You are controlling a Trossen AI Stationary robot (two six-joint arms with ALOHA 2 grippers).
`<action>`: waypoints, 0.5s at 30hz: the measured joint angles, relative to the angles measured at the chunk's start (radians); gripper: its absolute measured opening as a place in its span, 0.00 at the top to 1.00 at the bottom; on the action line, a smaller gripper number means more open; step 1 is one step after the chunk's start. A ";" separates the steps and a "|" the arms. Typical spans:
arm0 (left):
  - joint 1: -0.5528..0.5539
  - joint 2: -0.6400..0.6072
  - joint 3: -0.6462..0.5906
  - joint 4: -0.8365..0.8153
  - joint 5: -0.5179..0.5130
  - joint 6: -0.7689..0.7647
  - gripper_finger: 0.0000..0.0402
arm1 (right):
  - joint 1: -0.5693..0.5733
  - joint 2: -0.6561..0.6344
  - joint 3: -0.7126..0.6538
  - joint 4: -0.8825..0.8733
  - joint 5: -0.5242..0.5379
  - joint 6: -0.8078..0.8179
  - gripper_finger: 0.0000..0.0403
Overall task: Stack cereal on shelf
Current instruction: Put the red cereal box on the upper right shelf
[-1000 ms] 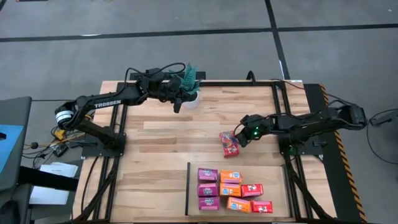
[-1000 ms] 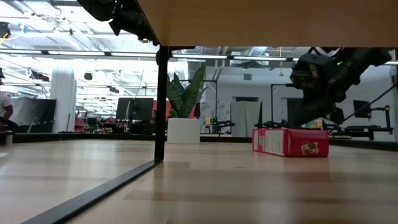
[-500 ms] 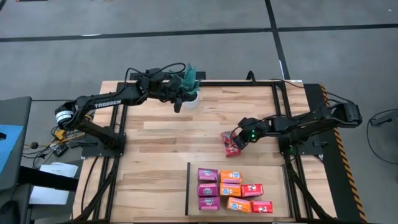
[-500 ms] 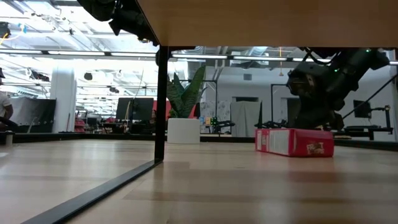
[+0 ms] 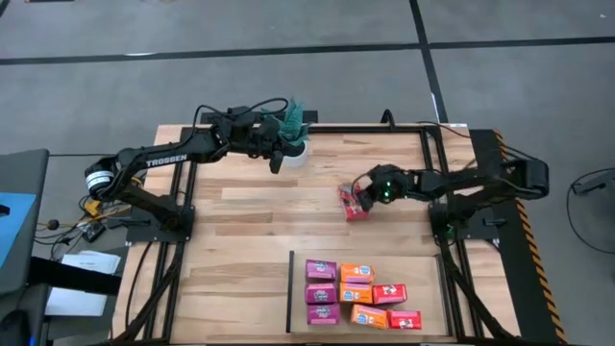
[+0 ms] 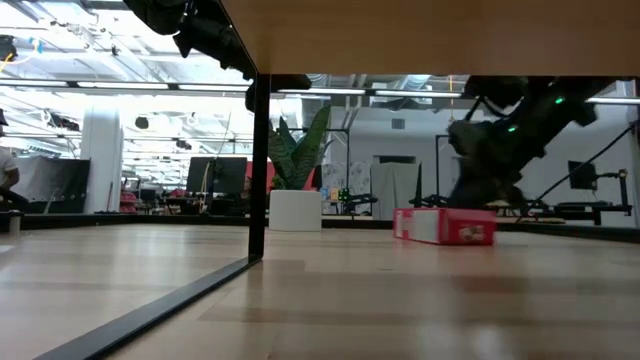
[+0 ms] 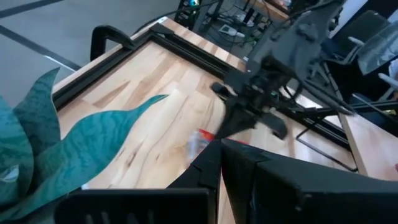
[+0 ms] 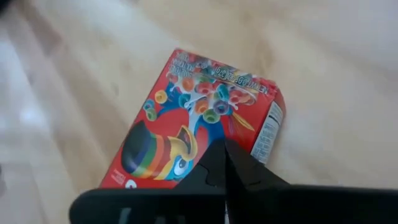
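A red cereal box (image 5: 353,203) lies flat on the tabletop, right of centre, printed front up (image 8: 186,118); the low view shows it lying low on the wood (image 6: 443,226). My right gripper (image 5: 363,197) is shut, its tips on the box. The shelf (image 5: 430,288), a light wood panel with a black strip, lies near the front edge. It carries several cereal boxes standing upright: magenta (image 5: 321,270), orange (image 5: 356,273) and red (image 5: 389,293). My left gripper (image 5: 277,161) hangs shut beside the potted plant (image 5: 296,125) at the far edge, holding nothing. My right gripper sets its shut fingertips (image 8: 219,157) on the box's printed top face (image 8: 205,127), close to one long edge. The fingers slant down at it from the table's right side. The box stays flat on the wood.
The plant's white pot (image 5: 297,154) stands at the far edge, its green leaves (image 7: 68,149) close in front of my left gripper. Black frame rails (image 5: 430,183) run along the table's right side. Bare wood lies between the red box and the shelf.
My right gripper has swung toward the table's far edge, tipping further down. The red box has slid with it along the wood toward the far edge, staying flat and turning a little. My left arm kept still.
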 joint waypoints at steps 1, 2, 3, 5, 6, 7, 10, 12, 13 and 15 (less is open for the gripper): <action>0.000 0.000 0.000 -0.001 0.002 0.000 1.00 | -0.024 0.024 -0.001 0.061 -0.012 0.000 0.98; 0.000 0.000 0.000 -0.003 0.002 0.000 1.00 | -0.047 0.045 -0.002 0.117 -0.031 0.003 0.98; 0.000 0.000 0.000 -0.004 0.002 0.000 1.00 | -0.068 0.059 -0.002 0.166 -0.058 0.014 0.96; 0.000 0.000 0.000 -0.002 0.002 0.007 1.00 | -0.100 0.065 -0.003 0.253 -0.121 0.049 0.95; 0.000 0.000 0.000 0.000 0.002 0.011 1.00 | -0.107 0.060 -0.002 0.285 -0.156 0.063 0.94; 0.000 0.000 0.000 0.003 0.002 0.017 1.00 | -0.109 0.046 -0.002 0.292 -0.178 0.070 0.94; -0.007 0.000 -0.001 0.027 0.003 0.041 1.00 | -0.088 -0.010 -0.007 0.255 -0.187 0.064 0.98; -0.015 0.000 -0.001 0.050 0.003 0.057 1.00 | -0.068 -0.037 -0.027 0.214 -0.161 0.063 0.98; -0.020 0.000 -0.001 0.059 0.003 0.064 1.00 | -0.060 -0.045 -0.041 0.200 -0.149 0.068 0.98; -0.030 0.011 -0.001 0.082 0.006 0.072 1.00 | -0.051 -0.057 -0.063 0.198 -0.135 0.084 0.96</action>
